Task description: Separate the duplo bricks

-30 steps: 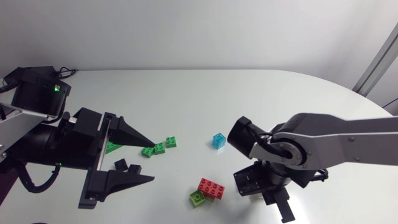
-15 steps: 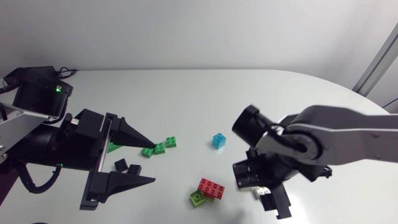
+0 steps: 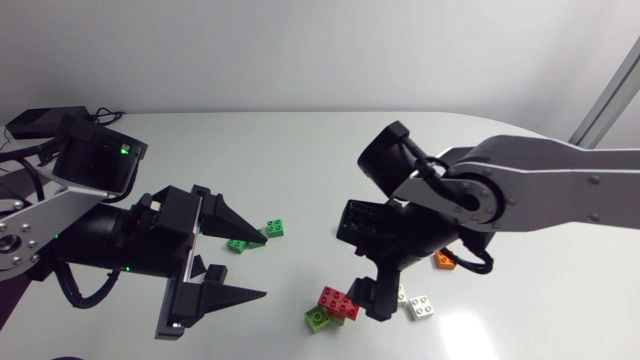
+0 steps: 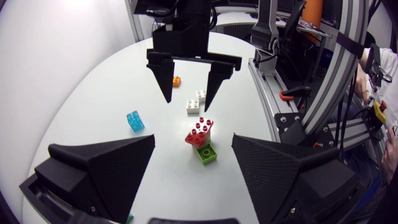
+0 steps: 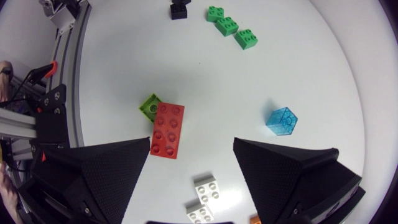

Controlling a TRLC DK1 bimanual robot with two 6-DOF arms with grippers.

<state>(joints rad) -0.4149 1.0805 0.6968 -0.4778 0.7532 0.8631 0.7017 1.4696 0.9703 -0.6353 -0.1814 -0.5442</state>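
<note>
The right gripper (image 5: 192,143), jaws wide, should settle over the red brick (image 5: 166,129) and close on its long sides, while the left gripper (image 3: 255,265) (also gaping) takes the lime brick (image 5: 150,106). The red sits tilted atop the lime, just ahead of both pairs of jaws.

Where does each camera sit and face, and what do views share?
Head view: fixed above the table, looking down; left arm and right arm show.
Left wrist view: on the left arm, looking across the table at the red brick; left gripper at lower edge, right gripper opposite.
Right wrist view: on the right arm, looking down; own fingers only.
Shared: all show the red brick; both wrists, the blue brick.
</note>
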